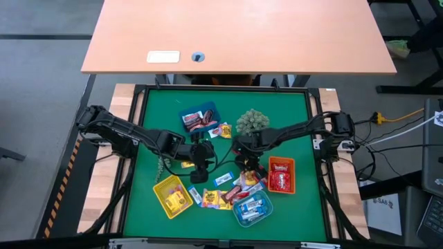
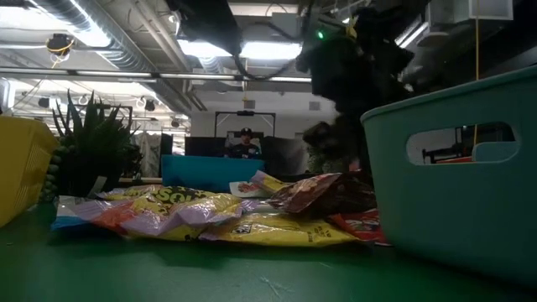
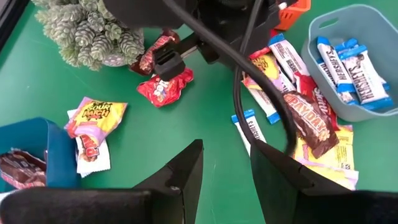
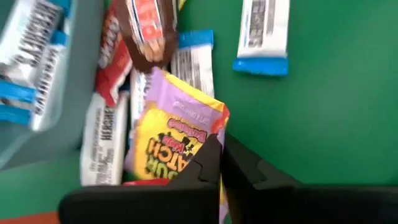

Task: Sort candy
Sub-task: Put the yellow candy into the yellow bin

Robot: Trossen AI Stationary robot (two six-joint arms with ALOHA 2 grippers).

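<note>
We find sorting partly done: the four trays (image 1: 281, 174) each hold sweets, while loose candy (image 1: 220, 198) lies near the mat's front edge. The right gripper (image 4: 219, 163) is pinched shut on a yellow packet (image 4: 173, 142). The left gripper (image 3: 225, 163) hovers half-open, empty.

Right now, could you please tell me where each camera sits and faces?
High: overhead, straight down on green table; both arms show.
Low: table height, across candy into the room; an arm above.
Left wrist: past open jaws, toward teal tray.
Right wrist: past shut jaws, onto yellow packet.
Shared: wrist views both show that tray.
</note>
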